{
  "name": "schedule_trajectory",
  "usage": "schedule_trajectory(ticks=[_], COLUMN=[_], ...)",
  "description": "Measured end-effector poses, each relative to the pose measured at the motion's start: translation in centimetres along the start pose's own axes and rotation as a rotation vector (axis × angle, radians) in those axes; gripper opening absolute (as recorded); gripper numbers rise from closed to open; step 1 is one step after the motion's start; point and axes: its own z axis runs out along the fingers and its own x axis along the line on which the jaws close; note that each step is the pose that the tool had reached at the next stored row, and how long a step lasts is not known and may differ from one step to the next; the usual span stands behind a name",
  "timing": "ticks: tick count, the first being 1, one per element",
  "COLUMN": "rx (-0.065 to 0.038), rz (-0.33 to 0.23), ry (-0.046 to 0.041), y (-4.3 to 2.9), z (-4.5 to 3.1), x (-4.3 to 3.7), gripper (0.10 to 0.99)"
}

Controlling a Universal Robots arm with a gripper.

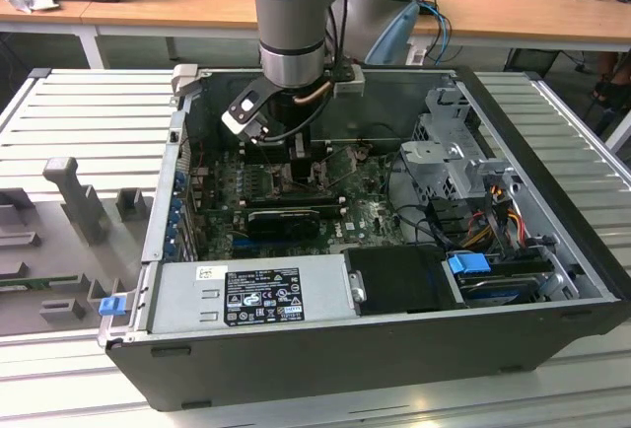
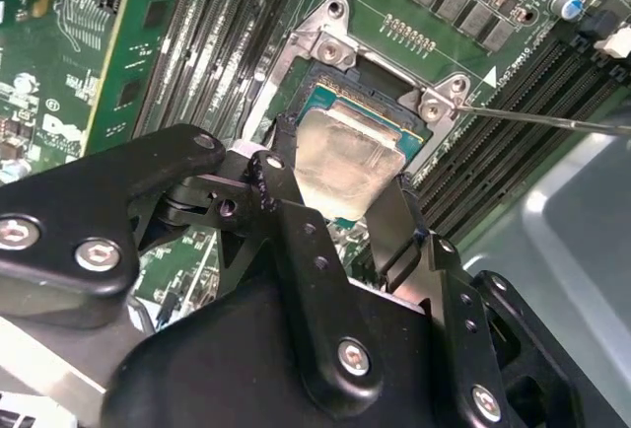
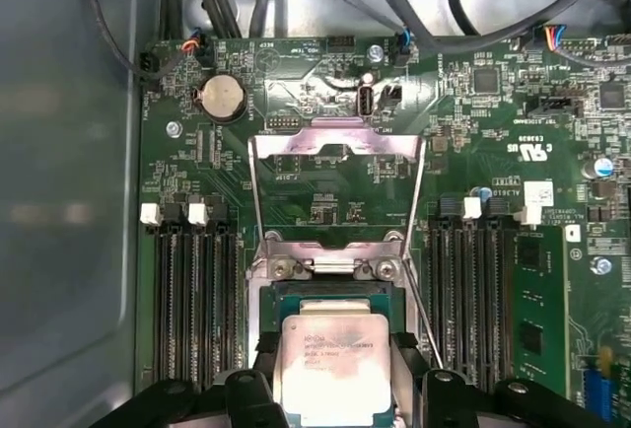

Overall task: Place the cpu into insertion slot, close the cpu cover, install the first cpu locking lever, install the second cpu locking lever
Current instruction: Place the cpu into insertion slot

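— Hand (image 2: 340, 186), black and two-fingered, grips the small flat square cpu (image 3: 332, 359) with its pale silvery face by two opposite edges. It holds the chip right at the square, metal-rimmed insertion slot (image 2: 333, 50). Whether the chip is fully seated cannot be told.

— And what could go wrong?

— As a judgement only: if the chip goes down tilted or off-square, the slot's contacts could bend. The hand could also catch the rim when it lets go. The thin silver-grey frame of the cpu cover (image 3: 340, 140) stands raised at one edge of the slot, and a knock might drop it early onto the hand.

— Any writing?

— There is faint dark print on the chip's face and white lettering on the green motherboard (image 3: 473, 152). The exterior view shows a black-and-white printed label (image 1: 264, 295) on the grey metal power supply box (image 1: 325, 275). None of it is read out here.
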Motion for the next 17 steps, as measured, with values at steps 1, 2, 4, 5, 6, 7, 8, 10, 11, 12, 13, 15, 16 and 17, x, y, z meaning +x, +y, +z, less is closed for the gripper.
schedule_trajectory(ticks=[1, 2, 4, 5, 6, 7, 8, 10, 11, 12, 13, 15, 16, 17], rx=[0.0, 0.0, 0.0, 0.0, 0.0, 0.0, 0.0, 0.0, 0.0, 0.0, 0.0, 0.0, 0.0, 0.0], rz=[0.002, 0.004, 0.005, 0.005, 0.005, 0.005, 0.005, 0.005, 0.005, 0.005, 0.005, 0.005, 0.005, 0.005], ry=[-0.0002, -0.0004, -0.0004, -0.0004, -0.0003, -0.0003, -0.0003, -0.0002, -0.0004, -0.0006, -0.0005, -0.0007, -0.0006, -0.0004], y=[-0.01, -0.03, -0.04, -0.06, -0.06, -0.08, -0.09, -0.1, -0.1, -0.1, -0.1, -0.1, -0.1, -0.1], z=[0.07, 0.12, 0.36, 0.48, 0.59, 0.75, 0.9, 1.03, 1.03, 1.03, 1.04, 1.04, 1.04, 1.05], x=[0.0, 0.0, -0.01, -0.01, -0.01, -0.02, -0.02, -0.02, -0.02, -0.03, -0.02, -0.03, -0.03, -0.02], gripper=[0.525, 0.525, 0.525, 0.525, 0.525, 0.525, 0.525, 0.525, 0.525, 0.525, 0.525, 0.525, 0.537, 0.6])
